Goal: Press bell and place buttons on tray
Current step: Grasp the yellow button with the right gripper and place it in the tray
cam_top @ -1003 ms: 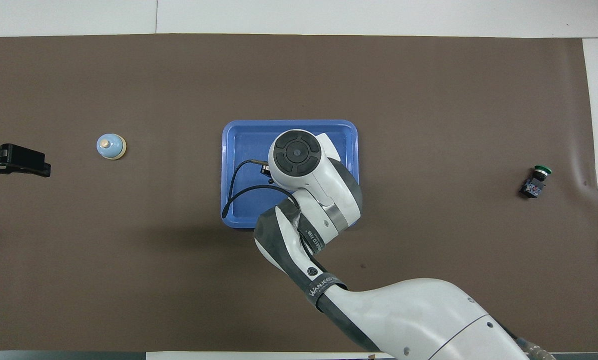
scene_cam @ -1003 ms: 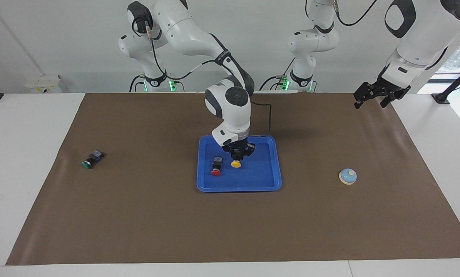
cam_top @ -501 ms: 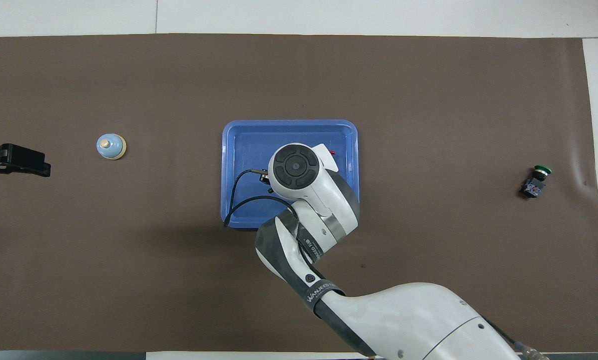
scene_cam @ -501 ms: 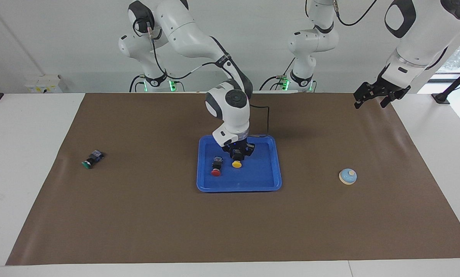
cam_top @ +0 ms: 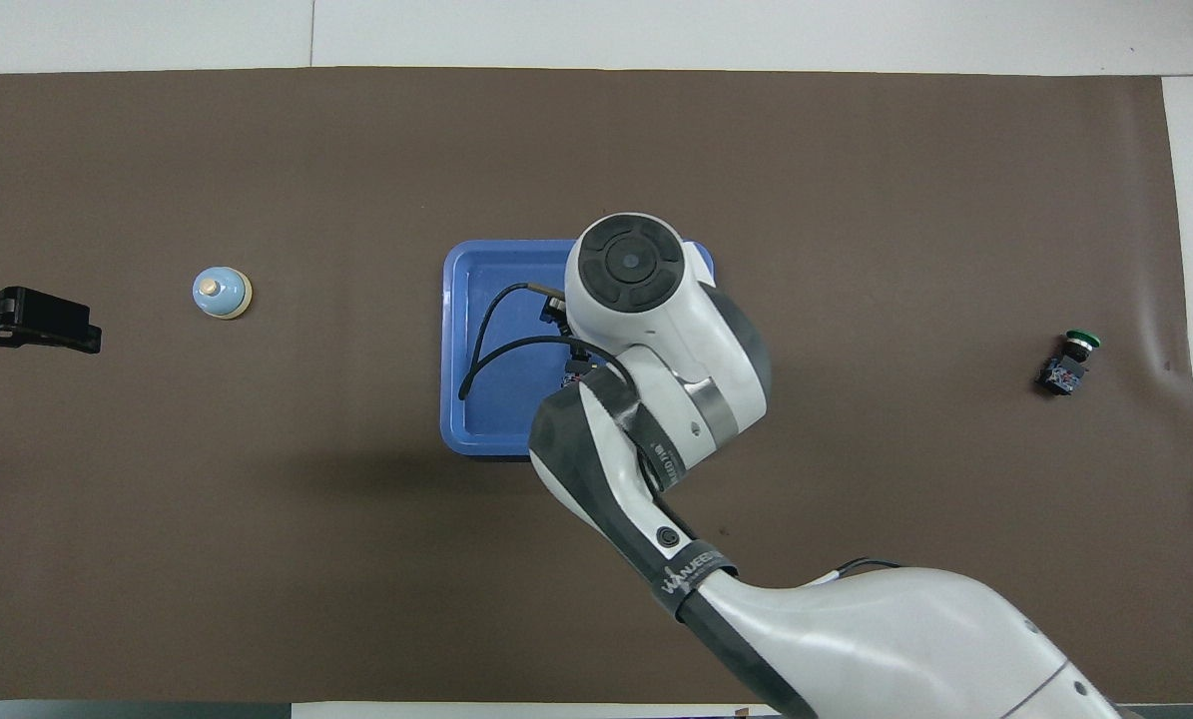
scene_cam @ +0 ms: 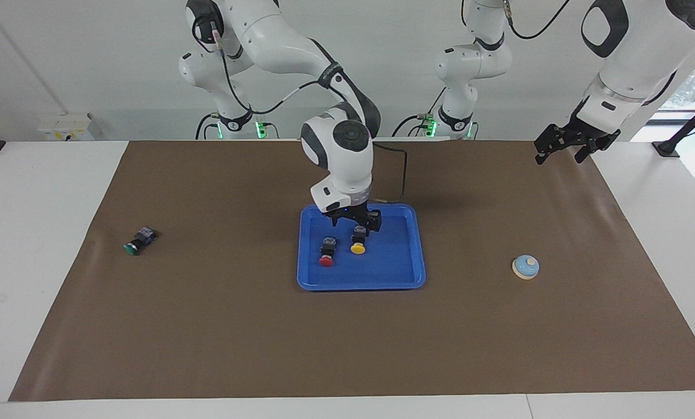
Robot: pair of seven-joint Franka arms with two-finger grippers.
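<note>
The blue tray (scene_cam: 382,284) (cam_top: 468,300) lies mid-table. In it rest the red button (scene_cam: 327,254) and, beside it, the yellow button (scene_cam: 357,244), both with caps pointing away from the robots. My right gripper (scene_cam: 356,223) hangs open just above the yellow button, holding nothing; from overhead its own wrist hides it and both buttons. The green button (scene_cam: 139,241) (cam_top: 1067,361) lies on its side on the mat toward the right arm's end. The light-blue bell (scene_cam: 526,267) (cam_top: 222,293) stands toward the left arm's end. My left gripper (scene_cam: 562,149) (cam_top: 67,335) waits open, raised over the mat's edge.
A brown mat (scene_cam: 236,326) covers most of the white table. The right arm's black cable (cam_top: 486,350) loops over the tray. Two robot bases (scene_cam: 458,116) stand at the robots' edge of the table.
My right gripper opened, let go of the yellow button in the tray and rose straight up above it. The left arm has not moved.
</note>
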